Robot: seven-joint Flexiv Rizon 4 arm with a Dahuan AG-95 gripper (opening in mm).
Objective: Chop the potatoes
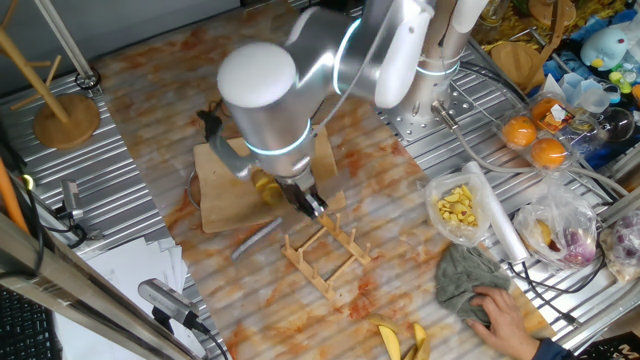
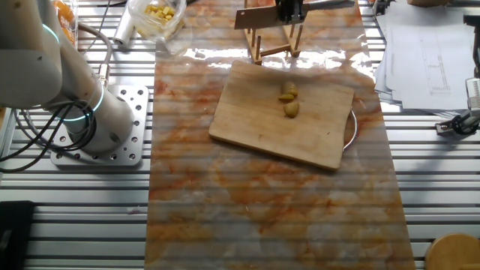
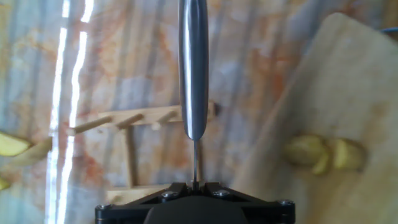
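On board [image 2: 262, 127]: potatoes [image 2: 289, 100] | bag [image 1: 462, 210]: yellow pieces | end effector [image 3: 194, 184]: gripping knife [image 3: 193, 68]

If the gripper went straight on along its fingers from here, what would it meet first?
Probably the wooden rack. The gripper, shut on the knife, points down over the rack's pegs, so the knife would touch there first. The potatoes on the cutting board lie off to the side. Depth is unclear.

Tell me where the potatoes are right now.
In the other fixed view, the potatoes lie on the wooden cutting board, toward the middle of its far part, just short of the wooden rack and the knife that the pincer holds.
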